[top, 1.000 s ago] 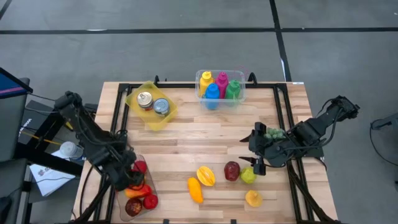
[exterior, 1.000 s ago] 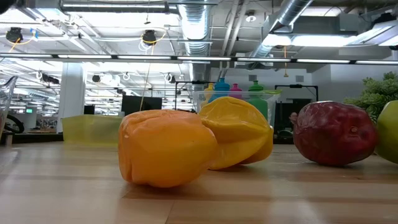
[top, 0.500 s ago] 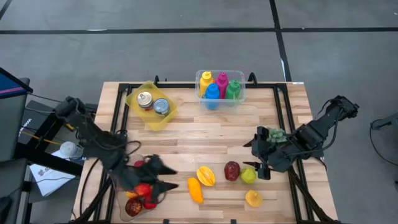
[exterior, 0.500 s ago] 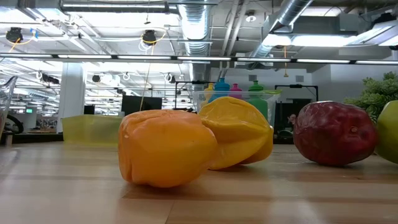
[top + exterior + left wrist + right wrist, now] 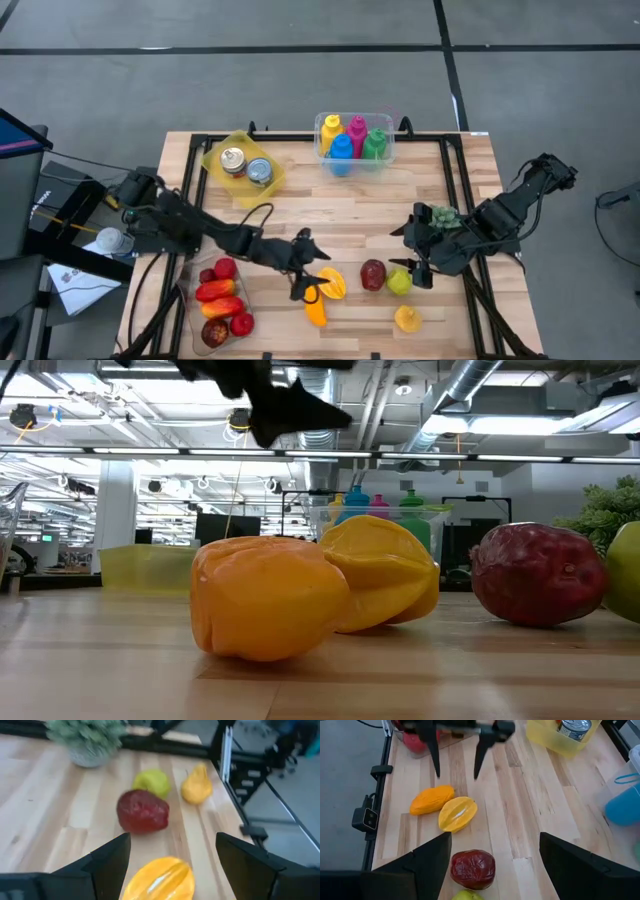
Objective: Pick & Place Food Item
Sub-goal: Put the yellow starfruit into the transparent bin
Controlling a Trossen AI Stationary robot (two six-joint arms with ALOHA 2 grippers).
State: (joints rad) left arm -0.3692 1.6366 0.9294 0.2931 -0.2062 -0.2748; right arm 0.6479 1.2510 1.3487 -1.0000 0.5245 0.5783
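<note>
Approach step — the left pincer (image 5: 311, 281), fingers apart and empty, hangs over the starfruit (image 5: 331, 283); next it must drop and clamp. The right pincer (image 5: 412, 262) waits apart.

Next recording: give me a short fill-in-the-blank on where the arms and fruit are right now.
1. The left gripper hovers with open jaws over the ____ starfruit.
2. The green fruit lies beside the dark ____ fruit.
3. The yellow tray holds two ____.
4. The right gripper has open jaws and holds ____.

Missing words: yellow; red; cans; nothing
</note>
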